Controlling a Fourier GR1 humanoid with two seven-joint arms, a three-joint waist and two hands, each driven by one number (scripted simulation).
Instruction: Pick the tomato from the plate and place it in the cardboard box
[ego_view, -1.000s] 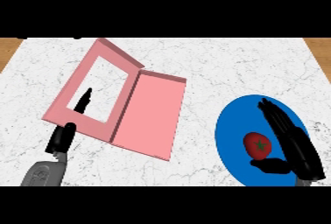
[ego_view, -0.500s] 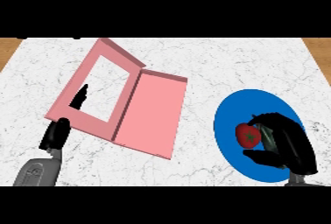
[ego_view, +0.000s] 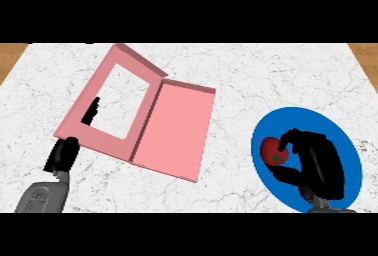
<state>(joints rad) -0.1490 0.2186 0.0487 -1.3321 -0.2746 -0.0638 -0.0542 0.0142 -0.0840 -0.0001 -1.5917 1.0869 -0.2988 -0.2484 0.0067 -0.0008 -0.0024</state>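
Note:
A red tomato (ego_view: 272, 151) lies on the blue plate (ego_view: 264, 130) at the right of the counter. My right hand (ego_view: 317, 160) is over the plate, its fingers and thumb curled round the tomato, which shows only at the hand's left side. The pink cardboard box (ego_view: 173, 130) lies open at centre left, its lid (ego_view: 88, 117) with a window cut-out tilted up on the left. My left hand (ego_view: 63, 155) sits at the lower left behind the lid's edge, fingers straight and pointing up; part of it shows through the window.
The white marble counter (ego_view: 244, 70) ends in wooden strips at the far left (ego_view: 11, 55) and far right (ego_view: 365, 55). Bare counter stretches between the box and the plate.
My right hand went from straight fingers over the plate to curled round the tomato, which has shifted slightly left and up on the plate. The left hand has drawn back a little.

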